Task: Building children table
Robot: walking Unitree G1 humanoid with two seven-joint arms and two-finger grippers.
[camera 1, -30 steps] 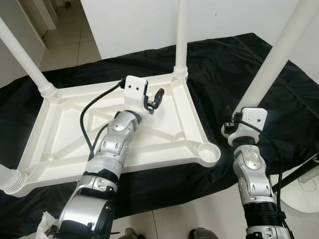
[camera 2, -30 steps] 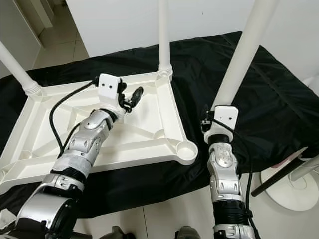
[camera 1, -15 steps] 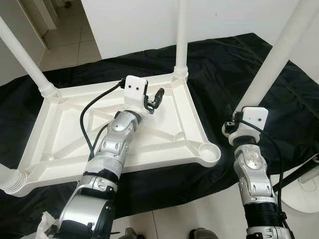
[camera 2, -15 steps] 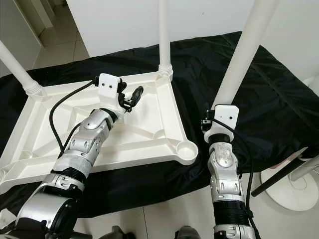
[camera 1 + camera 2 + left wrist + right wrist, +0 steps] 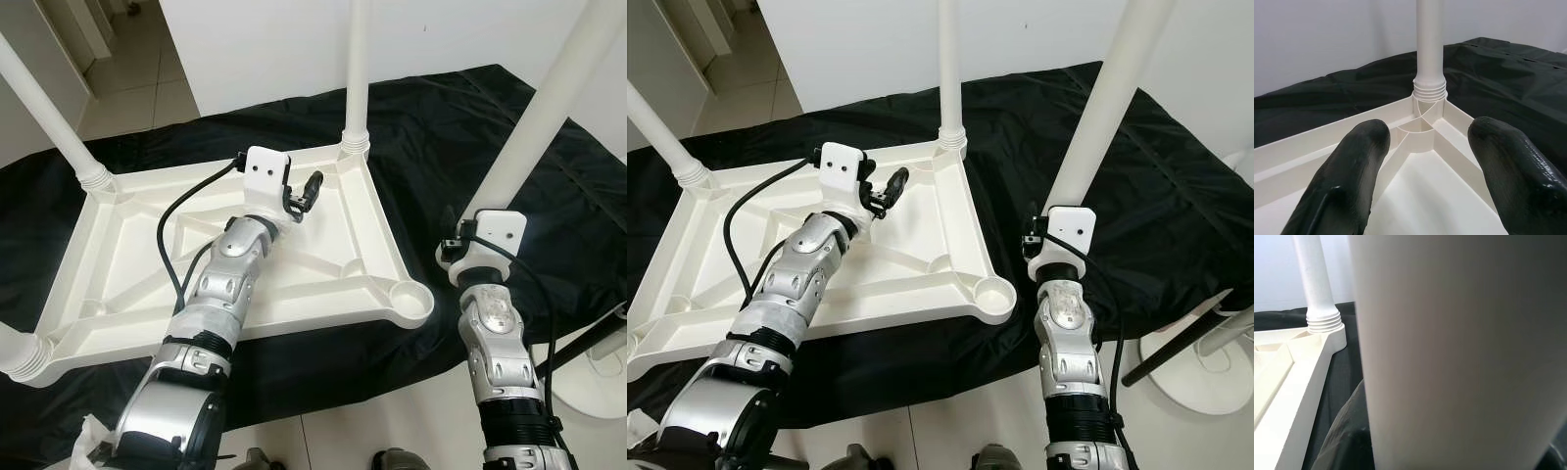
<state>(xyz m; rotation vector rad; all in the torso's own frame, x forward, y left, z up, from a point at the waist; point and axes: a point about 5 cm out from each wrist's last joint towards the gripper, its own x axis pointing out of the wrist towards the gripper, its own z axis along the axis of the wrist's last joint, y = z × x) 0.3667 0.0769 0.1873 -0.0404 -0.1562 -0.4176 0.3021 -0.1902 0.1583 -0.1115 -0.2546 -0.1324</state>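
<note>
Where ribbed, glossy white tabletop

A black cloth lies rumpled across the middle of the view, from nine o'clock over to three o'clock, over a pale tiled floor. A white wall rises at twelve o'clock. At four o'clock a round white base sits on the floor with a dark rod slanting across it.
</note>
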